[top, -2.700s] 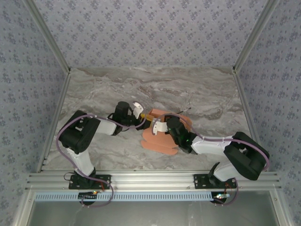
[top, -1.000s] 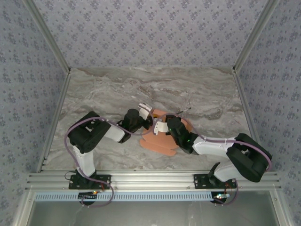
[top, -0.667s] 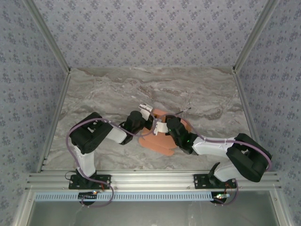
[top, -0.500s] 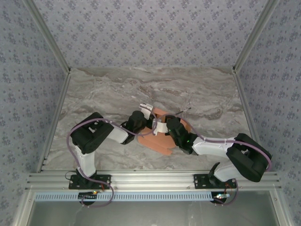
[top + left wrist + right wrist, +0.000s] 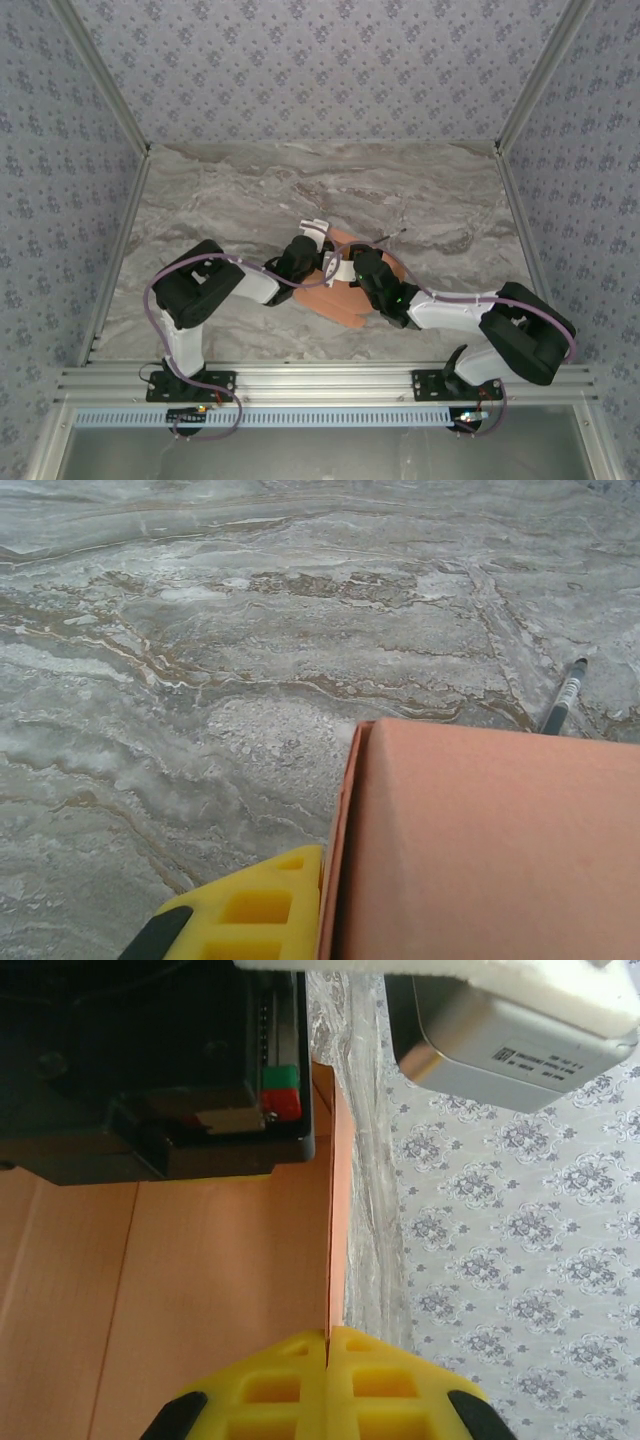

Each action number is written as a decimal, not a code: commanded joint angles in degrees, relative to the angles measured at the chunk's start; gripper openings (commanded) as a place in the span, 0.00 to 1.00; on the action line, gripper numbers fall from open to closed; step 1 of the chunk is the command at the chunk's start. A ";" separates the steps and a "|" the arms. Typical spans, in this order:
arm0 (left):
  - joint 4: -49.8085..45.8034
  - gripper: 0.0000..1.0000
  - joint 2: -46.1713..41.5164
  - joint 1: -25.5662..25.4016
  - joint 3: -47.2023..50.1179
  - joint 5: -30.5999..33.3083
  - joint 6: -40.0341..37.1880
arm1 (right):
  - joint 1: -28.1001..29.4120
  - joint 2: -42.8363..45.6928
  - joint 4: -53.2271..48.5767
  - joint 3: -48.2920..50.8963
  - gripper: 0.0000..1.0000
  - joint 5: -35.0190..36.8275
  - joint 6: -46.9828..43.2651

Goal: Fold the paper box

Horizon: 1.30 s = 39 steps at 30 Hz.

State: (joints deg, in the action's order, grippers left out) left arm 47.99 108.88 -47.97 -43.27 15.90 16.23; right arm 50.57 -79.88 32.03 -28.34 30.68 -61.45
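On the marble table (image 5: 230, 200), we had the right gripper (image 5: 327, 1345) pinched tight on an upturned flap of the paper box (image 5: 345, 305) to hold the crease; left gripper (image 5: 322, 268) sat at that flap, grip unclear.

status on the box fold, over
Right tool shut on box edge. Left tool at its flap, grip unclear. Box not yet formed, one flap up. Pen lies just beyond it.
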 commanded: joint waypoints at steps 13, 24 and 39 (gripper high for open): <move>2.90 0.32 0.31 3.95 3.22 -0.03 -3.87 | 0.51 0.34 -3.69 0.57 0.00 2.06 2.13; 5.13 0.49 -1.83 4.19 6.78 -6.18 -5.42 | 0.32 0.55 -4.08 0.30 0.00 2.02 2.37; 4.53 0.44 0.05 4.40 4.90 -3.40 -3.68 | 0.29 0.60 -4.48 0.27 0.00 1.56 2.83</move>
State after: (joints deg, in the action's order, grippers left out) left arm 52.75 108.44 -44.27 -36.51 8.78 11.64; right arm 50.83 -79.90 31.40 -28.32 31.29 -60.14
